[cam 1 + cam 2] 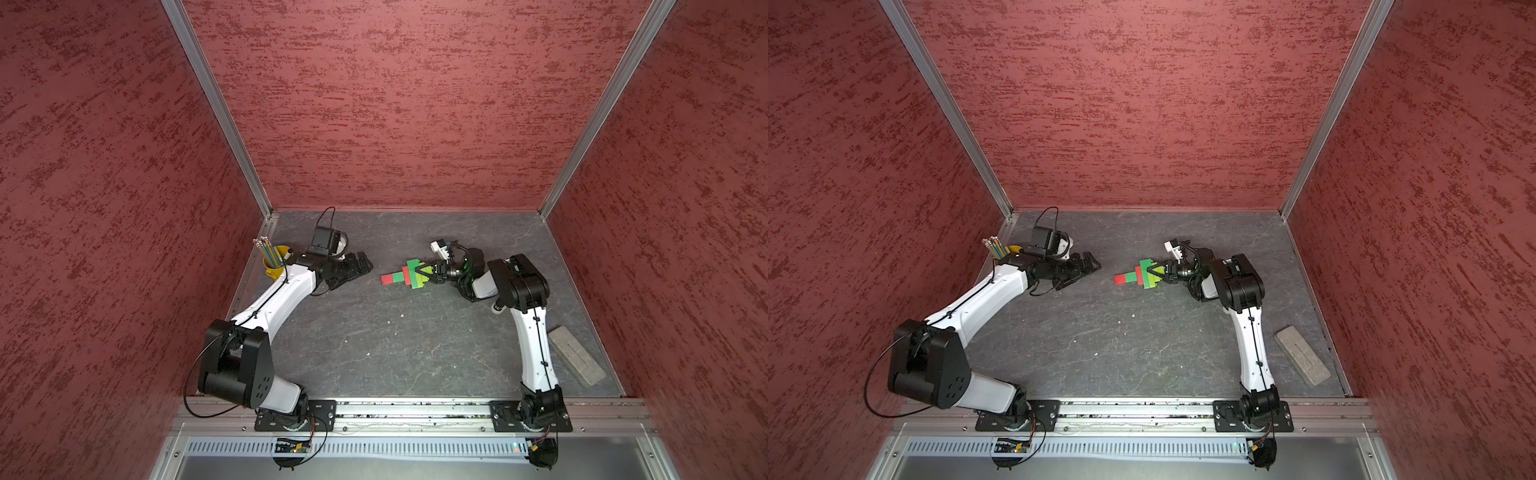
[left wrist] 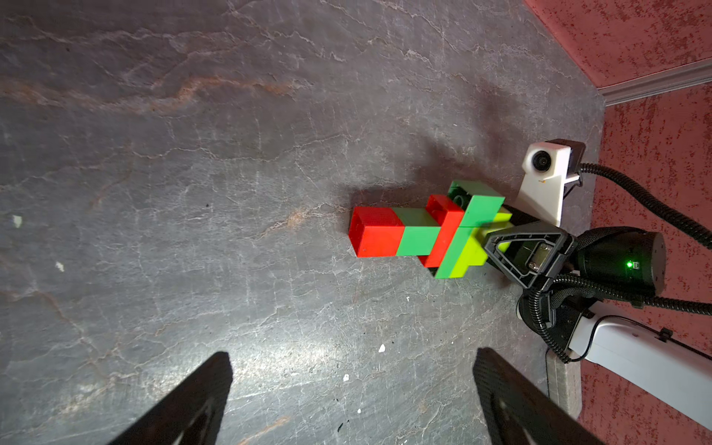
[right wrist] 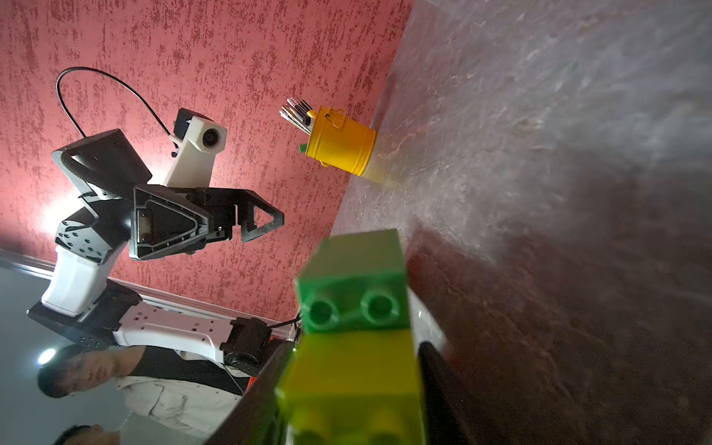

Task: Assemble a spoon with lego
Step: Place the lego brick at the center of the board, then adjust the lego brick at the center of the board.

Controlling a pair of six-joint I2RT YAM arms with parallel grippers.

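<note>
The lego spoon (image 1: 409, 274) (image 1: 1142, 276) lies flat on the grey tabletop right of the middle. Its red-and-green stem (image 2: 385, 237) points toward my left arm. Its wide head of red, dark green and lime bricks (image 3: 354, 293) faces my right arm. My right gripper (image 1: 419, 272) (image 1: 1152, 274) (image 3: 354, 346) straddles the lime end brick (image 2: 468, 250); its jaws are slightly open, with a thin gap showing beside one finger. My left gripper (image 1: 361, 266) (image 1: 1090, 266) (image 2: 352, 354) stands wide open and empty, well away from the stem's red tip.
A yellow cup (image 1: 276, 262) (image 3: 339, 142) holding pencils stands at the far left by the wall. A grey oblong block (image 1: 575, 355) (image 1: 1302, 355) lies at the near right beside my right arm. Red walls close in three sides.
</note>
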